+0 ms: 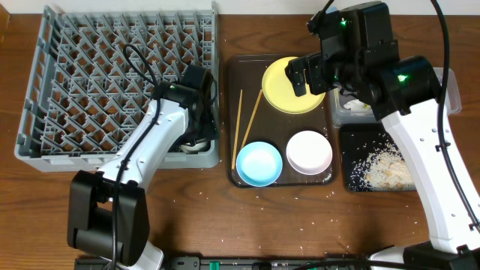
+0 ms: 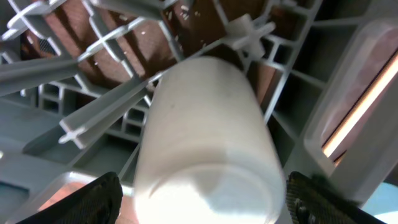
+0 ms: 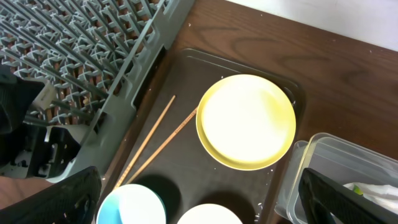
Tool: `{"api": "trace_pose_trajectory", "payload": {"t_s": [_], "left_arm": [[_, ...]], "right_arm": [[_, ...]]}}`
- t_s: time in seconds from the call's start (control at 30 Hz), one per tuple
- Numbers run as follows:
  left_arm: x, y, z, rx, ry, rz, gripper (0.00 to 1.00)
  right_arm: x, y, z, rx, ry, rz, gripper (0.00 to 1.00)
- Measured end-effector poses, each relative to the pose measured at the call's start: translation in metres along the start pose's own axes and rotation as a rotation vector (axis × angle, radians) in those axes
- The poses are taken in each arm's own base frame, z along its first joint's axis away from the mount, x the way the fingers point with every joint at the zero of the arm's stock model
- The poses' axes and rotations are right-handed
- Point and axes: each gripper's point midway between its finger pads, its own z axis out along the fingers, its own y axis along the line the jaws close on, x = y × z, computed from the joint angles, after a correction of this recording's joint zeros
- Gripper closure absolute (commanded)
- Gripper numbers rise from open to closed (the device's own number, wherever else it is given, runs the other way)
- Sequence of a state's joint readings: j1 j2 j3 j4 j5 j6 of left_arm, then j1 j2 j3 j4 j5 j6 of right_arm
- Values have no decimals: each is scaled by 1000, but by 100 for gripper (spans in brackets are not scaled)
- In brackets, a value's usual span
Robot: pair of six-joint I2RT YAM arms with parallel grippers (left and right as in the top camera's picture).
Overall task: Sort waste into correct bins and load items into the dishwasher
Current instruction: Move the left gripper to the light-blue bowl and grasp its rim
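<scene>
The small white cup stands on end in the near right corner of the grey dish rack, also in the overhead view. My left gripper is open, one finger on each side of the cup with thin gaps. My right gripper is open and empty above the brown tray, near the yellow plate. The chopsticks, blue bowl and white bowl lie on that tray. A white napkin lies in the clear tub. Rice lies in the black tray. The snack wrapper is out of view.
The dark brown serving tray sits between the rack and the two bins. Loose rice grains are scattered on the wooden table in front. My right arm covers most of the clear tub from above.
</scene>
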State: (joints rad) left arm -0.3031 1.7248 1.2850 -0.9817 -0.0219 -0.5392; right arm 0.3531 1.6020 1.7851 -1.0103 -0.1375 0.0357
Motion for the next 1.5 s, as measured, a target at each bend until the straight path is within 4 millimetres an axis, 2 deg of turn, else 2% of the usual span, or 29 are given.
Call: {"api": "trace_pose_trajectory", "payload": {"t_s": [0.13,0.27,0.37,0.47,0.57,0.73,0.9,1.13,1.23,1.37,1.5], "left_arm": [[-4,-10,-19,66,-23,60,17],[-7,-31,-64,191,-131,178,17],[5,-50,-98,264,-207,306,17],[24,-71,-109,300,-227,447,17],[42,-91,-97,292,-198,592,16],[62,-119,-55,248,-109,768,17],[62,-132,-9,207,-46,817,17],[58,-138,22,173,-22,873,19],[61,-136,36,154,12,894,27],[66,-132,54,129,60,905,45],[67,-131,57,125,69,908,61]], "right_arm": [[0,0,0,0,0,0,1],[0,0,0,0,0,0,1],[1,-1,0,8,2,0,1],[3,-4,0,19,13,4,1],[5,-13,-1,35,22,20,1],[10,-33,-4,73,36,57,1],[14,-36,-5,78,51,64,1],[14,-36,-5,78,53,65,1],[14,-36,-5,78,53,65,1],[14,-36,-5,78,53,65,1],[14,-36,-5,78,52,65,1]]}}
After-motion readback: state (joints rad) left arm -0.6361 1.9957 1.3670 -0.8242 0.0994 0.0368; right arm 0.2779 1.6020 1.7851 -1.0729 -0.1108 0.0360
